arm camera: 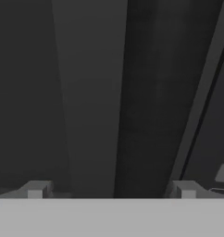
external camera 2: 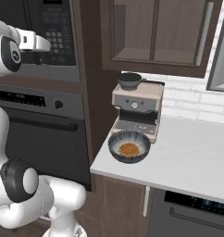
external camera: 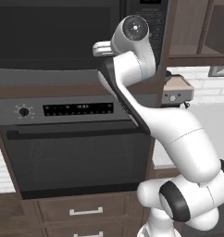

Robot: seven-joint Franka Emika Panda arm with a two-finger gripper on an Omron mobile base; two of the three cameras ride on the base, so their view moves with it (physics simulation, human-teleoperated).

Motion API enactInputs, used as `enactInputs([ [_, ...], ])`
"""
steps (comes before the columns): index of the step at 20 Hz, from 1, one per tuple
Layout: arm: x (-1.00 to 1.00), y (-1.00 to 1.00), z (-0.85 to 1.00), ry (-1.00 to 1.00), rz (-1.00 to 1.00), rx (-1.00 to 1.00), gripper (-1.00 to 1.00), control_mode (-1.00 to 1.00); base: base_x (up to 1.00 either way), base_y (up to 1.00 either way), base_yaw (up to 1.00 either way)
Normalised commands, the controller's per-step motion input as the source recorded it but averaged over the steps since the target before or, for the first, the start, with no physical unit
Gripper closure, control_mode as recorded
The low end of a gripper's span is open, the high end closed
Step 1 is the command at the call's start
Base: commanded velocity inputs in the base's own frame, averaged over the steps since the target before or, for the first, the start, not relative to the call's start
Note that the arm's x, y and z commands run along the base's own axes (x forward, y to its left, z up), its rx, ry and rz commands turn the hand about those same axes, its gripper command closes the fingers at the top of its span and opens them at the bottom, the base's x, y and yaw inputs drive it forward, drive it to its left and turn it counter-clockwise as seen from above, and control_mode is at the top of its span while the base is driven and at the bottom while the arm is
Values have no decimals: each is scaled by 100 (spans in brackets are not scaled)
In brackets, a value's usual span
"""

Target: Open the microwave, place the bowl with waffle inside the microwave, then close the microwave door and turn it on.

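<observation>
1. So we're at the very first step: getting the microwave [external camera: 63, 32] open. The microwave door [external camera: 56, 34] looks shut, a dark glass panel flush with the front in the left base view, nothing swung out.

2. The arm is reaching up high and the hand is right at the microwave's front, about where the door meets the keypad panel [external camera 2: 58, 32]. In the hand view the gripper [arm camera: 111, 190] is nose-up against dark grey surfaces that I take for the door; can't tell if it's actually touching.

3. Fingers are spread as wide as they go, and there's nothing between them. Empty hand.

4. The bowl [external camera 2: 129, 146] sits on the counter [external camera 2: 192, 152] off to the right, just in front of the coffee machine [external camera 2: 137, 109], near the counter's front edge. The waffle [external camera 2: 129, 149] is inside it, lying flat in the middle. Well apart from the gripper, untouched.

5. Next move, my guess: catch the door edge on the keypad side and pull it out, swinging it wide enough for the bowl to go through. Don't mix it up with the oven [external camera: 72, 143] below, the one with the bar handle.

6. Bowl placing, closing and the start button all come later.
</observation>
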Motion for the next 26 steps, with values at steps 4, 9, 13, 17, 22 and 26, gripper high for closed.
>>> enactInputs([
  [4, 61, 1, -55, -9, 0, -1, 100, -100, 0, 0, 0],
  [9, 97, 24, -65, -2, 0, -1, 100, -100, 0, 0, 0],
  [13, 100, 25, -66, 0, 5, 0, 100, -100, 0, 0, 0],
  [17, 100, 34, -74, 0, 21, 0, 100, -100, 0, 0, 0],
  [22, 100, 76, -87, 6, 36, 0, 100, -100, 0, 0, 0],
  [26, 93, 96, -74, 8, 27, 0, 100, -100, 0, 0, 0],
])
